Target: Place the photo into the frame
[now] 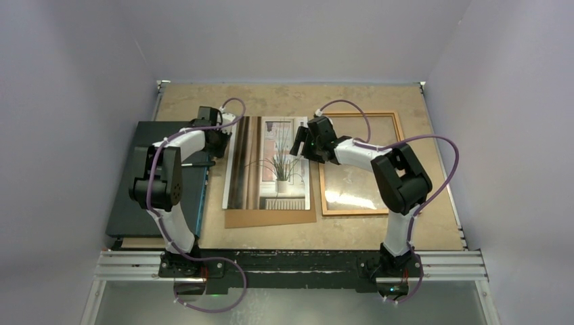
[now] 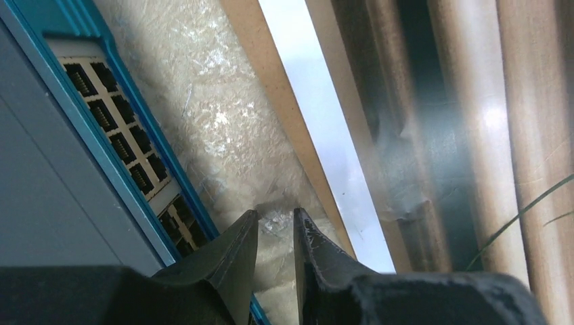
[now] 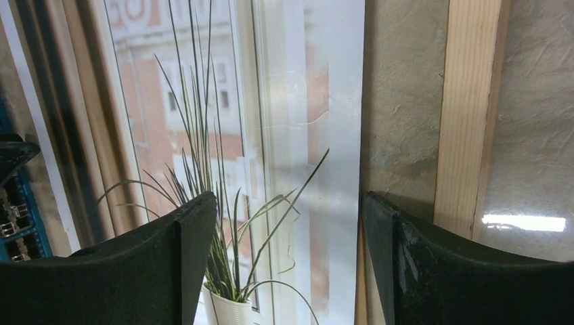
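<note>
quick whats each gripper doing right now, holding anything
Left gripper: jaws slightly apart, holding nothing.
Right gripper: jaws wide open over the photo, holding nothing.

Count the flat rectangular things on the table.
4: dark flat box at left; glossy plant photo in the middle, on a plain brown backing board; thin orange-brown wooden frame at right. Smaller ones may be hidden.

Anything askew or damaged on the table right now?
The photo has small creases. The photo lies on the backing board offset: the board sticks out past its near edge. The frame beside it lies flat and empty.
</note>
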`<control>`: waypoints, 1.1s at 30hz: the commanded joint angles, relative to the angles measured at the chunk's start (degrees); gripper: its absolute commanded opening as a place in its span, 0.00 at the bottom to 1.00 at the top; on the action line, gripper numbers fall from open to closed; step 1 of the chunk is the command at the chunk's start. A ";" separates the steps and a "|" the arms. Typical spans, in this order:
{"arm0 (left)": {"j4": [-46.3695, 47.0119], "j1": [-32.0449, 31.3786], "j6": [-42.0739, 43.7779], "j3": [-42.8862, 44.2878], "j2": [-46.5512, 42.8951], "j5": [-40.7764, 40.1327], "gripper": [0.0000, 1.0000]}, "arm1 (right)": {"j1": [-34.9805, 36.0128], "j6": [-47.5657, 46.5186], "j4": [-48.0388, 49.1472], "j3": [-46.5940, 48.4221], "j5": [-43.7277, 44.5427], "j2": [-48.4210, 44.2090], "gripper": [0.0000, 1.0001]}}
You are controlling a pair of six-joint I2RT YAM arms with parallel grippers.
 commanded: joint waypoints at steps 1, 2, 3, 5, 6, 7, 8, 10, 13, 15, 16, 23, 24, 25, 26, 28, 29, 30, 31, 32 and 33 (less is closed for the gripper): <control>1.97 -1.16 0.12 -0.17 2.16 0.84 0.23 | -0.09 1.74 -0.76 -2.68 -1.54 1.35 0.81; 1.98 -1.60 -0.13 -0.34 2.12 1.23 0.22 | -0.06 1.90 -0.41 -2.91 -1.55 1.13 0.81; 1.98 -2.19 -0.31 -0.52 1.97 1.48 0.21 | -0.05 1.99 0.01 -3.17 -2.11 0.82 0.81; 1.91 -3.24 -1.10 -1.01 1.75 2.17 0.19 | -0.08 2.06 0.74 -3.46 -3.41 0.24 0.81; 1.92 -3.82 -1.52 -1.17 1.74 2.45 0.19 | -0.09 2.02 1.05 -3.40 -3.91 0.03 0.82; 1.84 -4.35 -1.84 -1.32 1.70 2.81 0.18 | -0.09 1.95 1.50 -3.39 -4.27 -0.23 0.82; 1.79 -5.02 -2.18 -1.51 1.71 2.98 0.18 | -0.09 1.76 2.22 -3.46 -4.34 -0.55 0.82; 2.05 -6.08 -2.44 -1.80 1.66 2.93 0.17 | -0.09 1.47 3.94 -3.55 -4.80 -1.07 0.82; 2.18 -7.14 -2.74 -1.82 1.81 2.55 0.15 | -0.08 1.80 5.20 -3.60 -6.28 -1.96 0.82; 2.11 -7.35 -2.85 -1.64 1.78 2.19 0.14 | -0.06 1.94 5.72 -3.97 -7.14 -2.91 0.82; 2.17 -7.38 -2.82 -1.55 1.85 2.04 0.13 | -0.01 1.93 5.80 -4.07 -7.43 -3.33 0.82; 2.32 -7.36 -3.15 -1.74 2.24 1.86 0.10 | 2.40 -1.81 5.56 -3.60 -6.47 -5.26 0.83; 2.30 -7.38 -3.20 -1.75 2.26 1.83 0.09 | 2.84 -2.30 4.73 -3.12 -6.33 -4.71 0.83; 2.40 -7.35 -3.30 -1.67 2.32 1.78 0.09 | 3.27 -2.88 3.61 -2.40 -5.83 -3.91 0.83; 2.44 -7.30 -3.34 -1.72 2.28 1.71 0.08 | 3.80 -3.50 2.16 -1.50 -5.06 -3.02 0.83; 2.33 -7.34 -3.36 -1.64 2.14 1.68 0.07 | 5.01 -4.48 -1.22 0.48 -2.24 -0.94 0.84; 2.21 -7.30 -3.37 -1.59 2.03 1.70 0.07 | 5.49 -4.84 -1.65 1.05 -1.81 -0.35 0.84; 2.15 -7.31 -3.27 -1.59 1.88 1.71 0.07 | 5.89 -5.06 -1.71 1.03 -1.80 -0.09 0.84; 2.17 -7.28 -3.31 -1.63 1.81 1.70 0.06 | 6.05 -5.17 -1.71 1.05 -0.62 -0.04 0.84; 2.16 -7.27 -3.25 -1.59 1.70 1.88 0.06 | 6.25 -5.42 -1.72 1.34 0.20 0.08 0.84; 2.17 -7.27 -3.19 -1.63 1.66 2.02 0.06 | 6.54 -5.85 -2.42 1.88 0.90 0.29 0.84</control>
